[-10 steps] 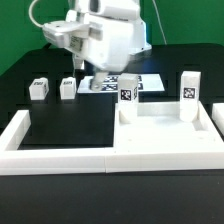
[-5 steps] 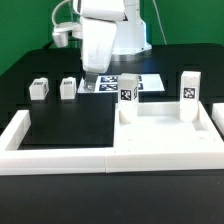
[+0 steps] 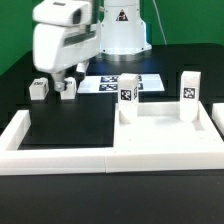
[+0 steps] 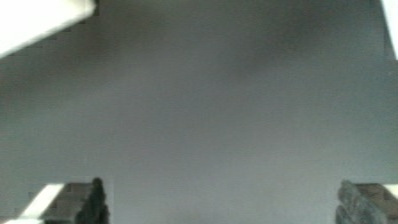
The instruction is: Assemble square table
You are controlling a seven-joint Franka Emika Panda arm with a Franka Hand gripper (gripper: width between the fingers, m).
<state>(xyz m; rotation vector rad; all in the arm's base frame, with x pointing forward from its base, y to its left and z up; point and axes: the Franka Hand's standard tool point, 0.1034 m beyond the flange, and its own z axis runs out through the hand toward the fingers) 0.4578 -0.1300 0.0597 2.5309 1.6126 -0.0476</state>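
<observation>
The square tabletop (image 3: 168, 137) lies at the front on the exterior view's right. Two white tagged legs (image 3: 129, 90) (image 3: 189, 93) stand upright at its far corners. Two loose legs lie on the black table at the exterior view's left: one (image 3: 38, 89) in plain sight, the other (image 3: 69, 89) partly hidden behind my gripper (image 3: 61, 84). The gripper hangs low by the partly hidden one of these two legs. In the wrist view my gripper (image 4: 221, 205) is open, its fingertips (image 4: 71, 205) wide apart with only blurred grey surface between them.
Long white fence bars (image 3: 50, 158) run along the front and the exterior view's left (image 3: 18, 128). The marker board (image 3: 108, 83) lies flat behind the tabletop. A white patch (image 4: 36, 25) shows in a corner of the wrist view.
The arm has swung from above the marker board toward the exterior view's left and dropped down by the partly hidden one of the two loose legs. The legs and the tabletop have not moved.
</observation>
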